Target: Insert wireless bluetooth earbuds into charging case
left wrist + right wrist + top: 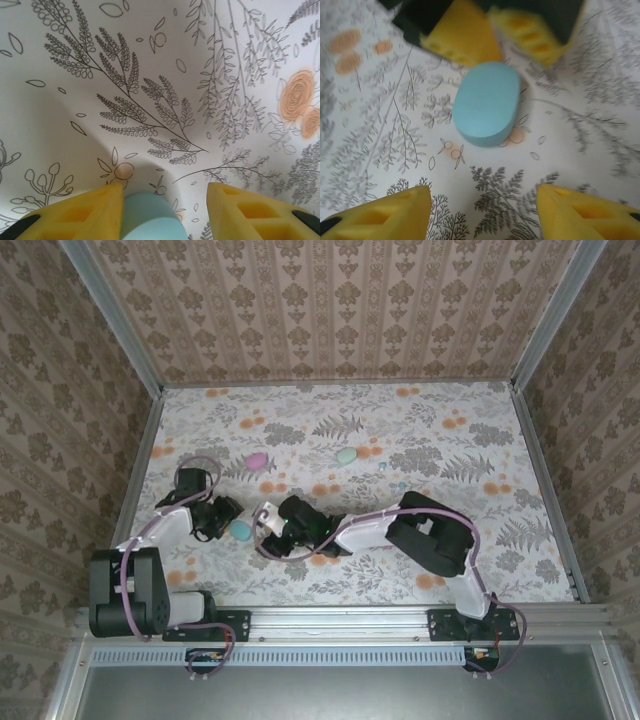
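Case (487,102): one pale-blue, smooth, rounded oval pod, matte, lying flat.
Case position: on the bench (450,440), left of middle toward the near edge, between the two claws.
Left claw (165,192): spread around the case; one finger (85,210) touches it, the other stands off across a gap.
Right claw (482,190): spread wide, nothing between; the case lies just ahead.
Pink oval (257,461): one, farther back.
Green oval (346,455): one, farther back, well apart from the pink.

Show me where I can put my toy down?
Big bare patch on the right, between the right arm and table edge. Also the far strip behind the pink case and green case. Crowded around the blue case, between left gripper and right gripper.
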Robot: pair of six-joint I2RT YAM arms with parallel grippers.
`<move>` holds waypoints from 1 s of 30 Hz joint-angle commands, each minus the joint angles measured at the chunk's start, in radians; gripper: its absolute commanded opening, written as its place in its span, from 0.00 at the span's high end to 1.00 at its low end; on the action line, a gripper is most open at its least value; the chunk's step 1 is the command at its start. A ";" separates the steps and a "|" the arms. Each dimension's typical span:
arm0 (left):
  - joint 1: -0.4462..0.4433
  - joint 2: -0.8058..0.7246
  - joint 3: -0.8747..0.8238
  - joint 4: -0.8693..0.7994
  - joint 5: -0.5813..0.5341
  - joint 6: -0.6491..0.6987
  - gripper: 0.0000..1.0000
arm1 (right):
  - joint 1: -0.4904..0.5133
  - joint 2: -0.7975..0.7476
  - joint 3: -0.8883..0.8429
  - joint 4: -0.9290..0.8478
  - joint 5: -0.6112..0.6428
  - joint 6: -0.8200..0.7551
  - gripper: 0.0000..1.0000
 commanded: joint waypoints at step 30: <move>0.050 -0.093 -0.013 -0.014 -0.014 -0.026 0.53 | 0.033 0.247 0.215 0.160 0.099 0.005 0.44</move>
